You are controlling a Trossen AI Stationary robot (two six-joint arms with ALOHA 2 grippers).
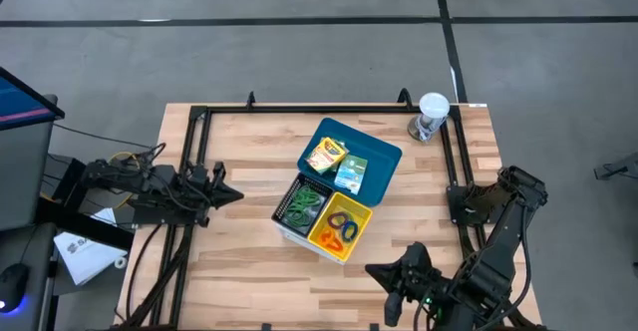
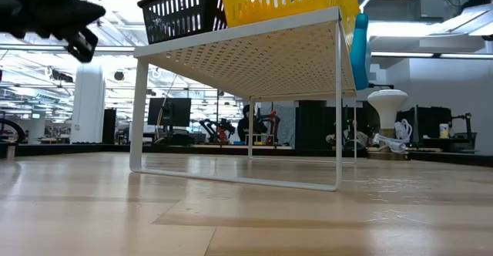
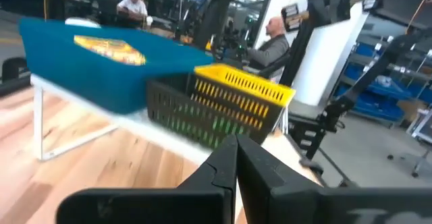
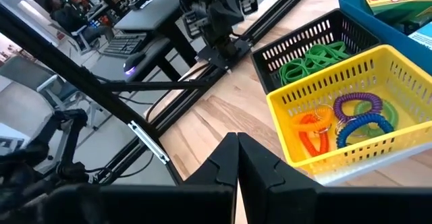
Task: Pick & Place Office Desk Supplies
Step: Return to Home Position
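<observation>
Wooden table [image 1: 249, 271], white perforated shelf [image 2: 254, 52] at centre carrying three bins. Blue bin [image 1: 389, 155], far: crayon box [image 1: 326, 155], light blue and white card box [image 1: 350, 173]. Black bin [image 1: 299, 183], near left: green rubber bands [image 1: 302, 207]. Yellow bin [image 1: 361, 214], near right: orange, purple and blue loops [image 1: 342, 227]. Left gripper [image 1: 234, 195] left of shelf, right gripper [image 1: 371, 269] by near-right edge; both with fingers together.

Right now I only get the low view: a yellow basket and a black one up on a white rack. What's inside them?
Observer: The yellow bin holds orange loops, a purple loop and a blue loop.
Operator: And the black one?
Observer: The black bin holds green loops.
Operator: Is either arm holding anything?
Observer: No; the left gripper and the right gripper are both shut, empty, clear of the rack.
</observation>
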